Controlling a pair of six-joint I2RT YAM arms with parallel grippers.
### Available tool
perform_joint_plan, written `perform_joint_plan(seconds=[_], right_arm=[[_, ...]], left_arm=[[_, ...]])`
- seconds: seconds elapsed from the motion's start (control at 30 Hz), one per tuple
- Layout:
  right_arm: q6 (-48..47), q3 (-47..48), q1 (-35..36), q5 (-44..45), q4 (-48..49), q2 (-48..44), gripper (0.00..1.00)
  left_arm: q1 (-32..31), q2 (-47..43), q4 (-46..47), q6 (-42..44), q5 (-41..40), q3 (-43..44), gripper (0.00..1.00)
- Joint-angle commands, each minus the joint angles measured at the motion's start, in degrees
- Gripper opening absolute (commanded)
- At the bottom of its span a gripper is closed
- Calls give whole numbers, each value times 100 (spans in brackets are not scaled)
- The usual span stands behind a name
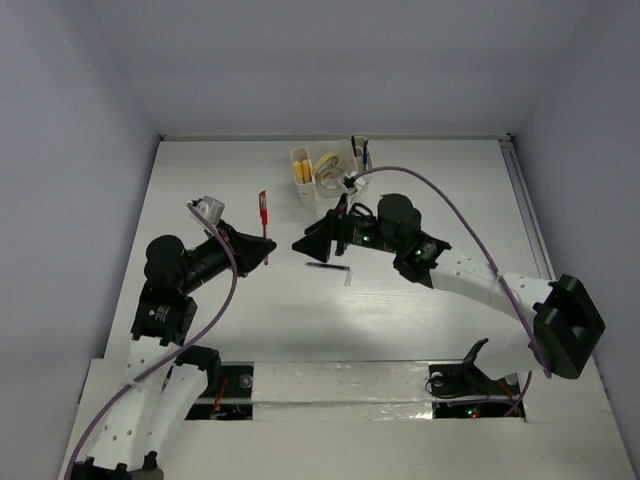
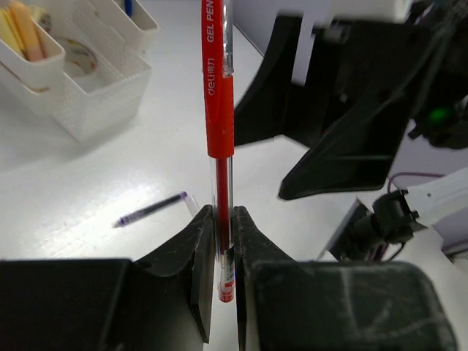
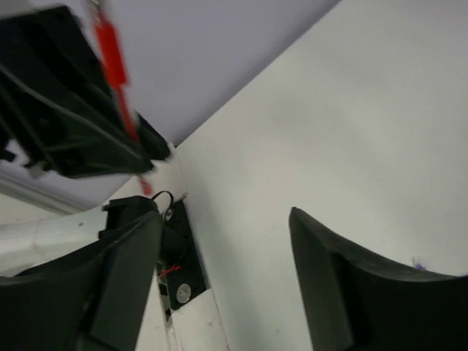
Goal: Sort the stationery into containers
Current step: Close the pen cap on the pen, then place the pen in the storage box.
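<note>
The left tool (image 2: 221,219) is squeezing tight on the red pen (image 2: 219,110). Its two black fingers (image 2: 201,248) are pressing the clear lower end of the pen from both sides. The rest of the pen is sticking out long and straight past the tips, up off the white surface (image 2: 146,161).

The right tool (image 3: 221,227) is sitting close by, facing the left one. Its fingers (image 3: 124,270) are standing wide apart, and nothing is sitting between them - only bare surface is showing in the gap.

A thin dark pen (image 1: 328,267) is lying flat on the surface, just beside the right tool. A small clear piece is lying against its right end.

Farther back, the white organizer (image 1: 345,185) is standing near the far edge of the surface. Yellow sticks (image 1: 303,170) are standing in the narrow part on its left side. A tape roll (image 1: 328,165) is lying in the big middle part. A blue pen (image 1: 366,152) is poking up from the narrow part on its right side. The red pen is well apart from the organizer - it is off to the left of it, in the left tool.
</note>
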Motion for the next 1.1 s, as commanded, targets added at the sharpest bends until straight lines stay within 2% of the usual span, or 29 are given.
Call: perform_joint_plan(seconds=[0.0,0.07,0.13,0.27,0.53,0.63,0.83,0.93,0.97,1.0,1.03,1.07], right_arm=[[-1073,855,-24,-1056,-917,21,81],[-1170,1023,-24,-1110,-926,21,91],[-1240,1312,-24,-1110,-953,91,94],[-1284,1867,-24,-1163,-1031,460,94],[-1056,2271,-24,-1040,-909,952,85],[-995,2395,-24,-1136,-786,1102,76],[-836,2492,-24,-1215,-540,1278,49],[-775,2492,-24,-1207,-496,1313,29],[-766,2500,-24,-1189,-505,1322,15],[-757,2500,-24,-1102,-522,1322,9],[-757,2492,-24,-1023,-531,1313,6],[-801,2474,-24,-953,-548,1270,0]], left_arm=[[-9,200,645,-173,698,-223,0],[-9,262,673,-156,909,-267,0],[-9,333,585,-33,936,-249,0],[-9,368,593,-32,1102,-328,0],[-9,386,769,-76,1323,-381,0],[-9,412,822,-77,1367,-399,0],[-9,447,831,-85,1358,-443,0],[-9,456,831,-77,1341,-443,0],[-9,456,831,-68,1323,-443,0],[-9,473,822,-68,1306,-451,0],[-9,465,813,-68,1288,-451,2],[-9,473,796,-59,1236,-451,16]])
